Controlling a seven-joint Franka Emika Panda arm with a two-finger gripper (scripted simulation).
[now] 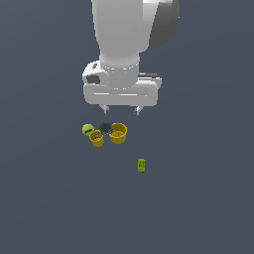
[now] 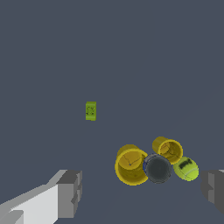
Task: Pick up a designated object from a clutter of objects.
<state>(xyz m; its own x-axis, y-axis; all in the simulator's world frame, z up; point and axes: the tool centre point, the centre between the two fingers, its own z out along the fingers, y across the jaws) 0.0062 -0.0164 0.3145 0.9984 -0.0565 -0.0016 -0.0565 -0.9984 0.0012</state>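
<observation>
Exterior view, item one: tool (image 1: pixel 120 110), carried high above the counter (image 1: pixel 198 198), fingers pointing down, spread wide, nothing between them

Item two: large yellow cup (image 1: pixel 118 133), upright, mouth open, the piece lying most nearly under the tool, a little lower in the frame

Item three: dark round object (image 1: pixel 105 127), just beside the large cup toward the exterior view's left; whether it touches is hard to tell

Item four: small yellow cup (image 1: pixel 96 138), upright, close to the dark object and the ball

Item five: yellow-green ball (image 1: pixel 88 130), dark mark across it, resting on the counter at the outer edge of the cluster on the exterior view's left. Bearing from tool: off to the exterior view's left and below, past the large cup and dark object, so not under the tool at present. Round, hence no long axis to match. Wrist view agrees: ball (image 2: pixel 186 169) sits near one finger (image 2: pixel 213 189), not midway between the two

Item six: small green box (image 1: pixel 141 165), alone, well apart from the cluster toward the exterior view's right

Judgement: a sideways shift toward the ball is needed before descent; the small cup crowds one side
</observation>
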